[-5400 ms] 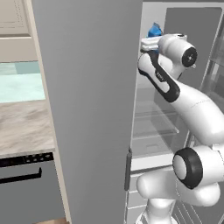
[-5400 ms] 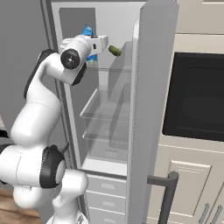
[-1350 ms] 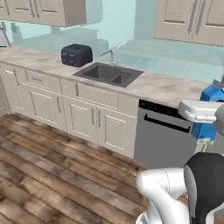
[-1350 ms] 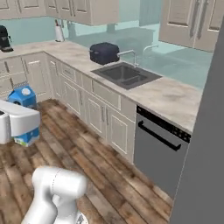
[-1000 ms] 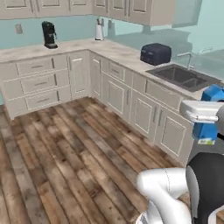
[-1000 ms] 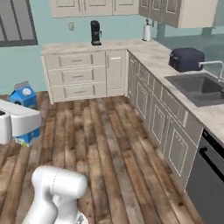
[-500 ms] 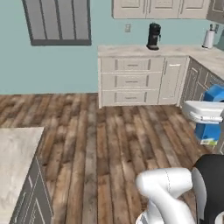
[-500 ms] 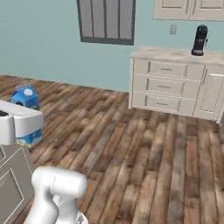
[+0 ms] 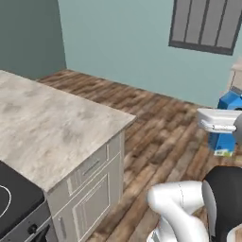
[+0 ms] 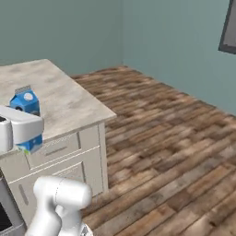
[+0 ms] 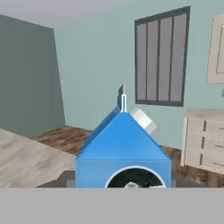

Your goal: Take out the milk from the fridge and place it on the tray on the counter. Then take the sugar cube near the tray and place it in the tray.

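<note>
- One item in transit: the milk [image 10: 25, 102], a bright blue gable-top carton, sits upright in the gripper [image 9: 222, 137], held off the floor beside the robot's white arm and well above the wooden floor [image 10: 175, 138].
- Jaws: partly closed on the milk's sides. The carton hangs at the hand in both base views and stands close before the lens in the hand view [image 11: 123, 148], so a grip is judged to hold.
- Desk [image 9: 52, 127]: the marbled slab lies ahead and to the left in the left base view. In the right base view its top lies behind the carton. The stretch of it in sight is bare stone; where the tray or sugar cube lies cannot be told.
- Risk 1: the carton is carried at the hand's edge; a brisk swing or turn of the base could let it twist or slip in the jaws.
- Risk 2: the carton rides near the desk's height; a low approach could knock its base on the slab edge.
- Risk 3: a tall, narrow carton set down tilted or released early would likely topple.
- Writing: none legible. A round white cap [image 11: 143, 120] shows on the gable, a round dark-and-white emblem [image 11: 133, 178] on the near face, and a small pale patch [image 9: 222, 152] low on the carton; all too blurred to read.
- Surroundings: teal wall, a dark barred window [image 11: 162, 59].
</note>
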